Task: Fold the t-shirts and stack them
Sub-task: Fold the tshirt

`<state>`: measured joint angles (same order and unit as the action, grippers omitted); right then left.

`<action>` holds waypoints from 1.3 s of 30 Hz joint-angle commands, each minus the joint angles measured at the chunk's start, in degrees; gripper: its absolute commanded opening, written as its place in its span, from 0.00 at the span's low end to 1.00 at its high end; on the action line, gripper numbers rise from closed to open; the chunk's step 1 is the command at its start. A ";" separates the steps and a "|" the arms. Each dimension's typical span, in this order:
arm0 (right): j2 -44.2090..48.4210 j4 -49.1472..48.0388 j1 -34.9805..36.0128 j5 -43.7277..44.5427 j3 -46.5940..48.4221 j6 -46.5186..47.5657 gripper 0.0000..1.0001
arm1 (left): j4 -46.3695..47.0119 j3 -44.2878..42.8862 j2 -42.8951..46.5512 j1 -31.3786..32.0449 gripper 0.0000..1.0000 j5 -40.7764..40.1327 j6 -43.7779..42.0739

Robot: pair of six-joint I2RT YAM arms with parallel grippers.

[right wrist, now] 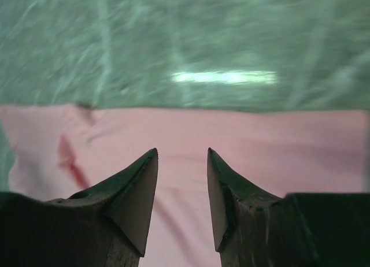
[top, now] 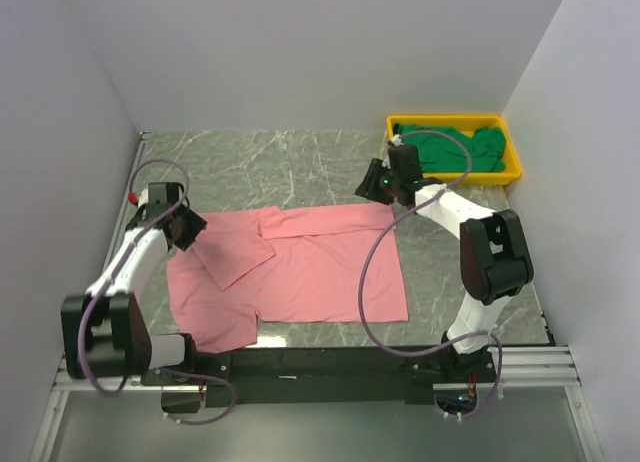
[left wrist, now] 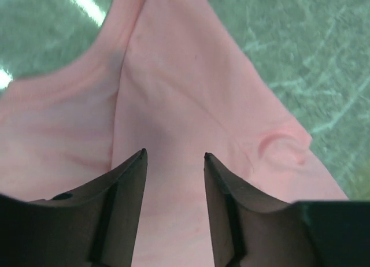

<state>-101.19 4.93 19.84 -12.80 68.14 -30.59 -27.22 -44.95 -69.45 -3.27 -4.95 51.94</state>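
Left end effector [left wrist: 173, 155]: parted, empty, over the folded sleeve.
Pink short-sleeved cloth t-shirt [top: 300, 272]: spread on the marbled desk [top: 300, 162].
Right end effector [right wrist: 182, 151]: parted, empty, at the far edge.
Dark green cloth t-shirt [top: 450, 147]: bunched in the yellow plastic tray [top: 455, 119].
Risk: uneven pinches would likely skew the fold.

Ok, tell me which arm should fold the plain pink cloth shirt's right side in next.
Right. The right gripper hangs, jaws open, at the pink cloth shirt's far right corner; the left gripper sits across it, at the left edge.
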 commanded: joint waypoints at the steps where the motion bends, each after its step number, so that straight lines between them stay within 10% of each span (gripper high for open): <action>1: -1.37 3.51 -3.22 2.69 -1.52 1.32 0.46 | 4.53 -6.27 -8.38 -0.25 0.47 -3.31 -6.58; 22: -7.89 8.17 -10.78 2.43 -1.43 -5.18 0.43 | -0.46 -20.00 -35.32 -8.95 0.40 -7.61 -10.37; 39: -3.23 7.20 -9.91 2.51 -1.43 -1.94 0.43 | 0.95 -20.09 -25.74 -8.43 0.73 -2.17 -11.87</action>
<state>-108.81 11.77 9.50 -11.66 66.98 -35.33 -26.06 -64.58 -100.51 -12.38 -7.94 41.10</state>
